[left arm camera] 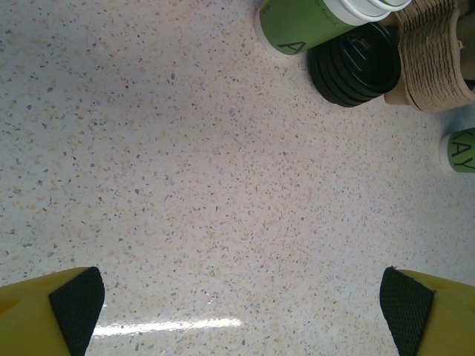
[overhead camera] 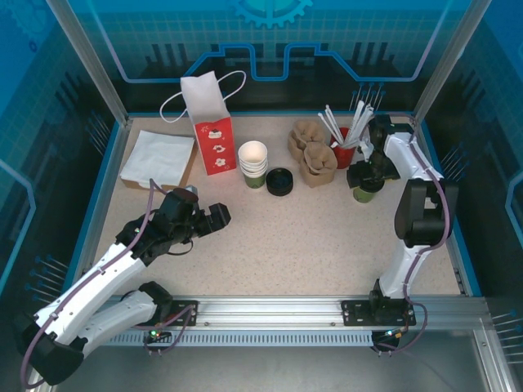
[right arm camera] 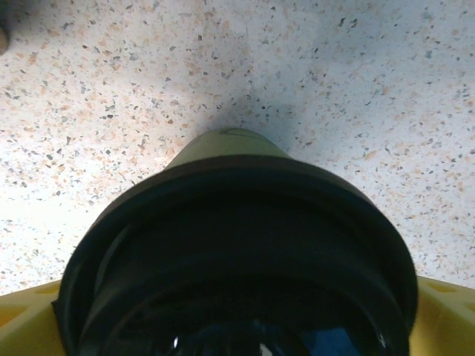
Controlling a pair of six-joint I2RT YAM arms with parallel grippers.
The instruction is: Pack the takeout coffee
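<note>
The coffee (overhead camera: 367, 190) stands upright on the counter (overhead camera: 286, 245). Its long axis is vertical, with the black lid (right arm camera: 237, 267) on top and the olive-green body tapering down to the counter. The right jaws hang straight over it, spread wide, with the lid between them. One yellow finger (right arm camera: 26, 322) sits just beside the lid's rim and its twin is at the opposite rim. Whether they press on the lid or stand just clear of it, I cannot tell. From above, the red cup of straws (overhead camera: 343, 137) stands just beyond those jaws and the brown carriers (overhead camera: 315, 159) are off to their left.

The left jaws are well apart from the coffee. They are open above bare counter, with a black pad (left arm camera: 74, 304) at each side and nothing between. Ahead of them stands a stack of cups (left arm camera: 297, 30) with a pile of spare lids (left arm camera: 355, 63) just beside it. The side of the nearest stacked cup shows a dark "A". Farther to the right of these jaws, the foot of the coffee reads "AY"; the rest of the word is cut off.
</note>
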